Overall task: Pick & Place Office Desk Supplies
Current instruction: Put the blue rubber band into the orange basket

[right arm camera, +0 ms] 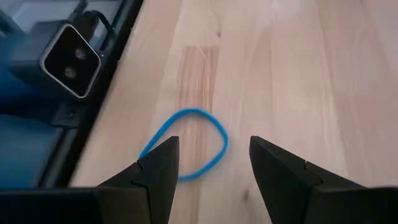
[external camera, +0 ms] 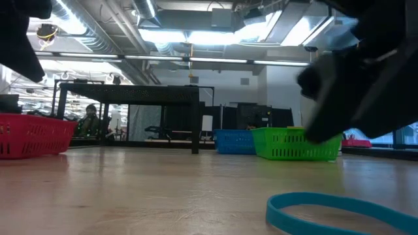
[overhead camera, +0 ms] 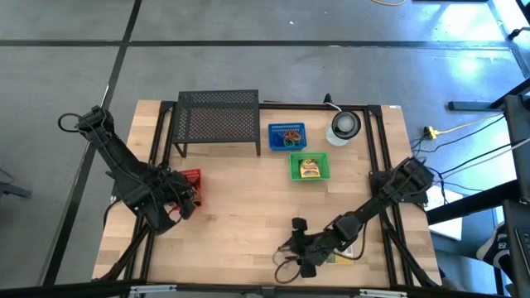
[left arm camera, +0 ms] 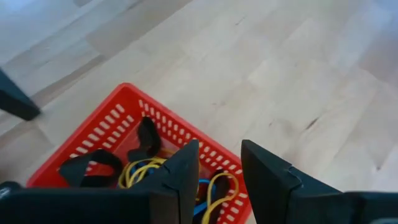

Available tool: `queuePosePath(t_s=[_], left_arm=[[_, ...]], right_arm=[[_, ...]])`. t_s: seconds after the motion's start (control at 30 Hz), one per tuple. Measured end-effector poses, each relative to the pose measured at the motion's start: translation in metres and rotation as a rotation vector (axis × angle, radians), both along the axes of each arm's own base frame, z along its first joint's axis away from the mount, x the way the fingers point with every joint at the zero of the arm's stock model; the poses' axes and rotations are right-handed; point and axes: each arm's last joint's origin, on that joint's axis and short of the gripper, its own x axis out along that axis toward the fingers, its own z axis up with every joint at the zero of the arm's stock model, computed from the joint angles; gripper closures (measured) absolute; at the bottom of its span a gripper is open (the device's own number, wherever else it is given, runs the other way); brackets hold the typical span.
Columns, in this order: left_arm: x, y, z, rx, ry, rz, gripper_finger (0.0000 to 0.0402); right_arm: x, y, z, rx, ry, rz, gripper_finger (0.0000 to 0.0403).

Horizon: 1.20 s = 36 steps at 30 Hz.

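Blue loop (right arm camera: 186,144) lies flat, seemingly lengthwise between right gripper (right arm camera: 211,168) fingers.

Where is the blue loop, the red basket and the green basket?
blue loop (right arm camera: 214,127): right wrist view, on its curved band.
red basket (left arm camera: 127,101): left wrist view, on its rim.
green basket (overhead camera: 295,168): high view, on its left wall.

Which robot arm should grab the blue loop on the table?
The right one, probably. The right gripper hangs open just above the blue loop near the table's front edge. The left gripper is far off, over the red basket.
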Motion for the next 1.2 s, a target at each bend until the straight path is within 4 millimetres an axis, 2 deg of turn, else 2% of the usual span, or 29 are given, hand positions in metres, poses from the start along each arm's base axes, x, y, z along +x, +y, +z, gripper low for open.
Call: queuePosePath(t_s=[0.1,0.23,0.43,0.57,0.77,1.03,1.1,1.2], left_arm=[[0.002,-0.002,0.0,-0.006,-0.009,-0.024,0.0287],[0.003,-0.004,0.0,0.001,-0.008,-0.058,0.0287],[0.004,-0.005,0.001,0.02,0.0,-0.102,0.0287],[0.005,-0.006,0.001,0.032,0.005,-0.128,0.0287],[0.005,-0.006,0.001,0.031,0.004,-0.129,0.0287],[0.006,-0.007,0.001,0.021,-0.006,-0.129,0.0287],[0.006,-0.007,0.001,0.021,-0.006,-0.13,0.0287],[0.006,-0.007,0.001,0.027,-0.002,-0.137,0.0287]], right_arm=[[0.012,0.008,-0.003,-0.143,-0.016,0.041,0.0206],[0.023,0.014,-0.015,-0.273,0.062,0.054,0.0206],[0.039,0.02,-0.023,-0.191,0.131,0.017,0.0206],[0.043,0.022,-0.024,-0.161,0.144,-0.005,0.0216],[0.044,0.016,-0.026,-0.062,0.227,-0.045,0.0272],[0.046,0.012,-0.026,-0.02,0.26,-0.085,0.0383],[0.045,0.013,-0.026,-0.023,0.257,-0.081,0.0396],[0.044,0.014,-0.025,-0.051,0.229,-0.086,0.0393]])
